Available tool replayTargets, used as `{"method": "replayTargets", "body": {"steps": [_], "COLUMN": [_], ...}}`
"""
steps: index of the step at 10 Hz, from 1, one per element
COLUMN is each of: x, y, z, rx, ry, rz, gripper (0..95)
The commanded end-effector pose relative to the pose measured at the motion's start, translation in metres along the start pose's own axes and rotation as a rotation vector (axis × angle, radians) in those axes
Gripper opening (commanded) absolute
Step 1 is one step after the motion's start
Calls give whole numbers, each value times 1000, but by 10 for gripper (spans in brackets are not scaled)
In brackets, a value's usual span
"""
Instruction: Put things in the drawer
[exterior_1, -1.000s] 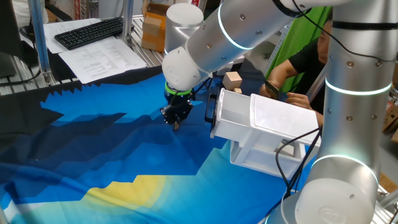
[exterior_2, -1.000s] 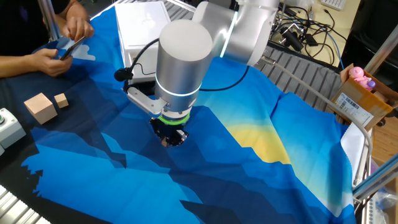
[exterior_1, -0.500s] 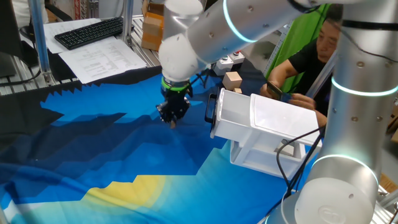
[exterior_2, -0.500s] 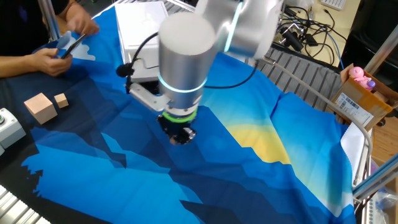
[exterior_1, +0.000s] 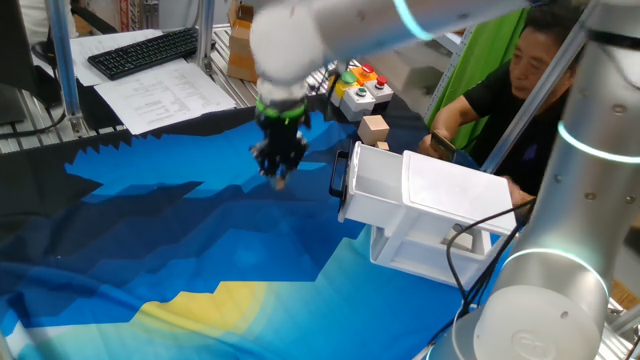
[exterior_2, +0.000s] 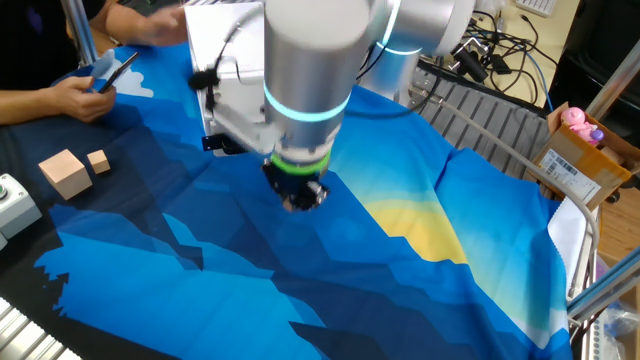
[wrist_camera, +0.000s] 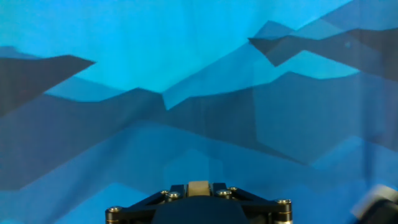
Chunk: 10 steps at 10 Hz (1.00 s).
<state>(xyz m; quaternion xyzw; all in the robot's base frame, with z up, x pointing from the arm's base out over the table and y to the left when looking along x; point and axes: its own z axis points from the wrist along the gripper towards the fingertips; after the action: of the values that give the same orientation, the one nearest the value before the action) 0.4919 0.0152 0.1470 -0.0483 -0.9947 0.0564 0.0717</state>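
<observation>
Block (wrist_camera: 198, 188), pinched in your gripper (exterior_1: 279, 178), has risen off the cloth and moved closer to the drawer (exterior_1: 385, 192), so carrying is underway.

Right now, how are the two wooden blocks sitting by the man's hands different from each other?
The big block is much larger than the small block, and it looks pinker while the small block looks more yellow-tan. The big block sits nearer the grey button box; the small block sits just beside it, farther away. Both are wooden cubes resting on the blue cloth.
</observation>
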Motion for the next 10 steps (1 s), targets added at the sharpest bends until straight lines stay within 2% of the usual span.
{"method": "replayTargets", "body": {"steps": [1,2,3,4,6,8,9,10], "x": [12,7,0,-1,1,1,1,1], "y": [-9,-13,-19,-19,-18,-17,-17,-17], "z": [-17,-19,-22,-22,-22,-21,-21,-21], "rx": [42,46,44,46,69,66,63,42], "ry": [8,8,32,39,68,106,109,125], "rz": [18,12,37,51,79,99,127,168], "gripper": [0,0,0,0,0,0,0,0]}}
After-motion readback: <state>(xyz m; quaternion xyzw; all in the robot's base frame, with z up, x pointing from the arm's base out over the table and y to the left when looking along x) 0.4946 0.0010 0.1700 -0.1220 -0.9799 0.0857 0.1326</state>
